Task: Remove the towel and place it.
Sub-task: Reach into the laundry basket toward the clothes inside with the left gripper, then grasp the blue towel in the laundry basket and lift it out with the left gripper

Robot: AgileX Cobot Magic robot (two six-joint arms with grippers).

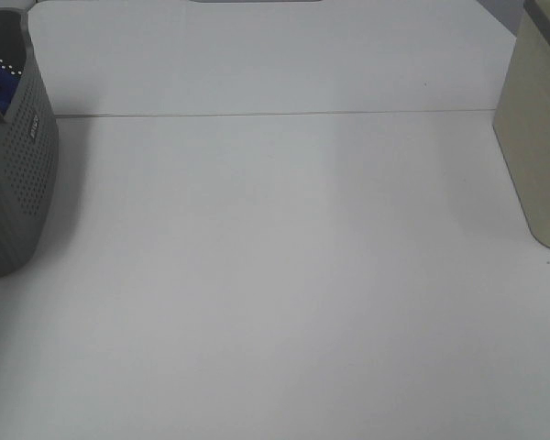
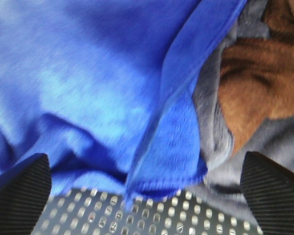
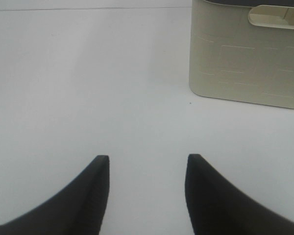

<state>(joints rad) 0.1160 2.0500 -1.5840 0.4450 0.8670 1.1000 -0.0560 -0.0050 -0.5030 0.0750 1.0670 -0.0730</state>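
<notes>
Left gripper [image 2: 146,164] gapes empty over the towel [image 2: 83,83] — surely soft, light, floppy — pinch its hemmed edge; right gripper [image 3: 148,159] gapes empty too.

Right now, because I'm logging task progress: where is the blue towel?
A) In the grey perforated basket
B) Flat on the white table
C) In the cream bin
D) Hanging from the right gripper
A: the blue towel lies bunched inside the grey perforated basket, next to a brown cloth and a grey cloth.
</notes>
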